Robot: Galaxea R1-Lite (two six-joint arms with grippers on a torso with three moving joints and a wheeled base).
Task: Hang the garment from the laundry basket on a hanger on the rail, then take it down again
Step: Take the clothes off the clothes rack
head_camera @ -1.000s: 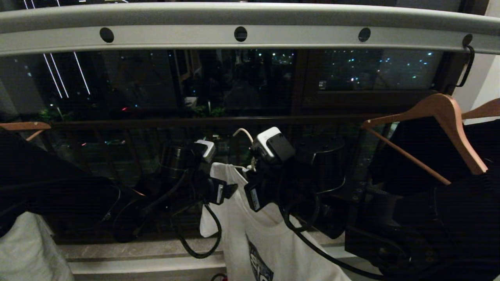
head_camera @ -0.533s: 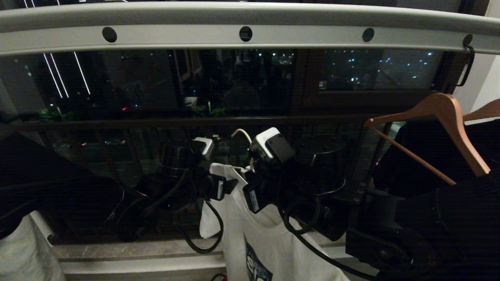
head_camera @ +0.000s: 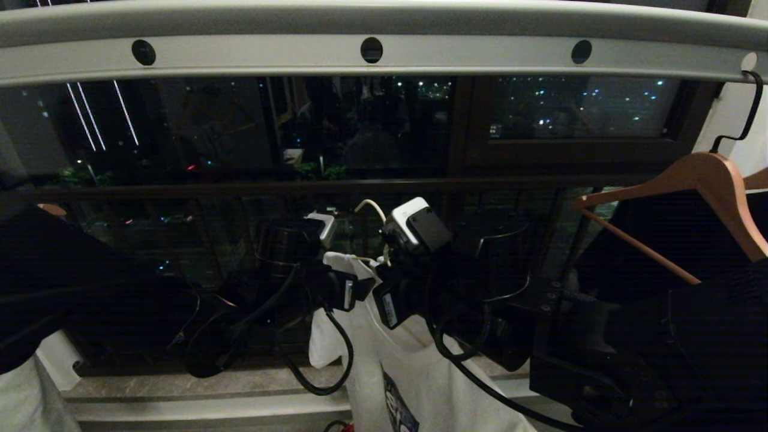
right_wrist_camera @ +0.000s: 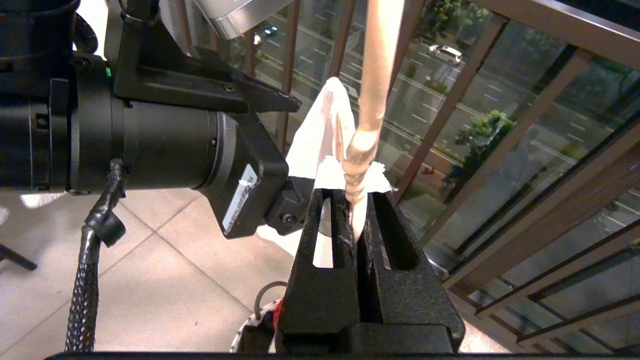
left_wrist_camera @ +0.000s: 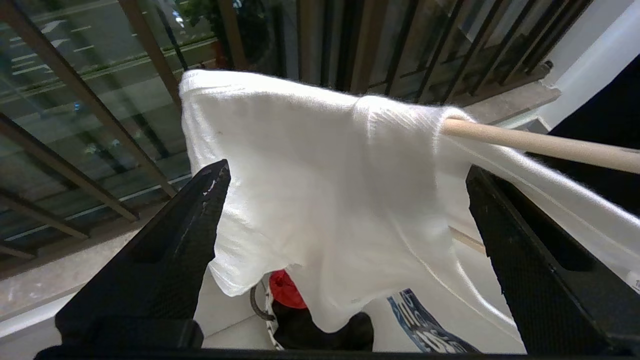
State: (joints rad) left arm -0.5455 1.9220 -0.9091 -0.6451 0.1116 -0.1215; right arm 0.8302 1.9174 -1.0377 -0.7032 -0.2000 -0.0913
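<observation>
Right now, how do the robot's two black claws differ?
The left gripper stands wide open around the white T-shirt's sleeve, gripping nothing; the right gripper is shut on the cream wire hanger's twisted neck. Both are black and sit close together below the grey rail.

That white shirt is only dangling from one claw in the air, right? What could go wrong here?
Possibly these:
1. The right gripper alone pinches the hanger at its twisted neck; a slip would drop the T-shirt.
2. The left gripper is open around one shoulder, so closing clumsily might tug the cloth off.
3. The rail is well above.
</observation>
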